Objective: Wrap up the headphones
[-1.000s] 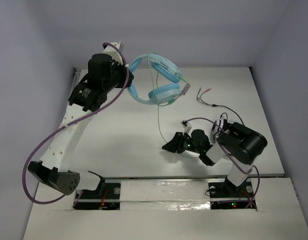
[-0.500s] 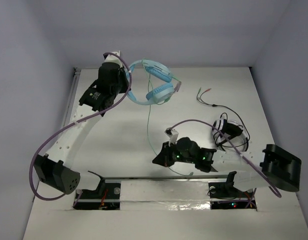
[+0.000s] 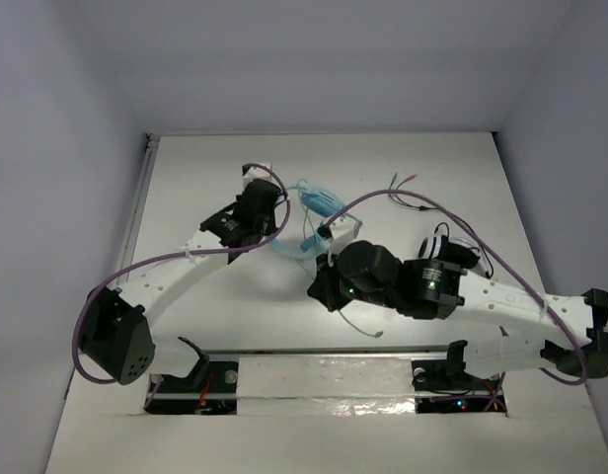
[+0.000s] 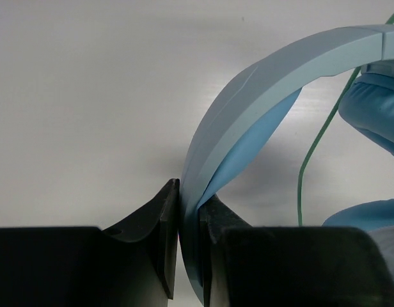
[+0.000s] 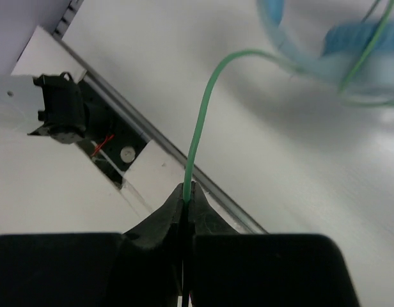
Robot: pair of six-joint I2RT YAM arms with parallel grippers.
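Observation:
The light blue headphones (image 3: 317, 197) are at the table's middle, partly hidden behind both arms. My left gripper (image 3: 280, 229) is shut on their blue headband (image 4: 261, 96); in the left wrist view the band is pinched between the jaws (image 4: 189, 195), with a padded ear cup (image 4: 376, 109) at the right. My right gripper (image 3: 320, 288) is just near-right of the headphones, shut on the thin pale-green cable (image 5: 198, 134) right at the fingertips (image 5: 186, 187). The cable's loose end trails toward the near edge (image 3: 368, 331). The headphones are blurred at the top right of the right wrist view (image 5: 338, 45).
A coiled black cable bundle (image 3: 452, 252) lies at the right. A thin black cable with plugs (image 3: 408, 190) lies at the back right. A metal rail (image 3: 334, 351) runs along the table's near edge, and white walls close in the back and sides.
My left gripper has carried the headphones from the back left toward the table's middle. My right arm has risen, taking the cable up close to the headphones.

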